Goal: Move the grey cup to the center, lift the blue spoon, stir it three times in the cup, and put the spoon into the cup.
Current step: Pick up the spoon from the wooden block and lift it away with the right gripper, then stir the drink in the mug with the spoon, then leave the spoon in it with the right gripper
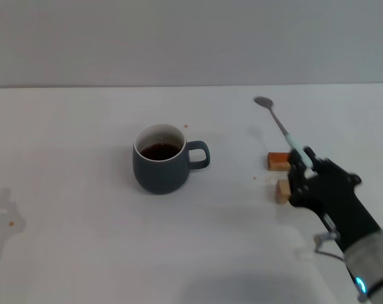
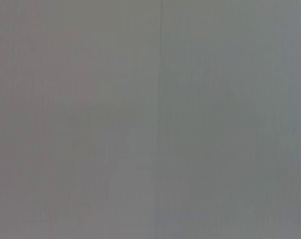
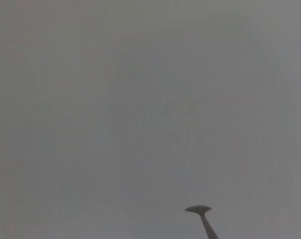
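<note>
**Spoon lifted at right, cup waiting mid-desk**

Right claw sits right of centre, its black fingers pinching the blue spoon by the pale handle. Metal bowl points away toward the far side, raised off the white desk; a faint shadow lies beside it. Right wrist view shows only the spoon bowl against blank grey.

Grey cup stands upright near the middle, left of the spoon and well apart from it, handle turned right toward the claw. Dark liquid inside, well below the rim.

Two small wooden blocks lie just under and beside the claw (likely the spoon's rest).

Left claw not seen; only a dark sliver shows at the left edge, and its wrist view is blank.

Judgement: the carry to the cup is the step in hand. To do it well, tip the bowl downward before arriving, come in over the rim from above, clear the handle, and lower gently so the liquid stays in.
</note>
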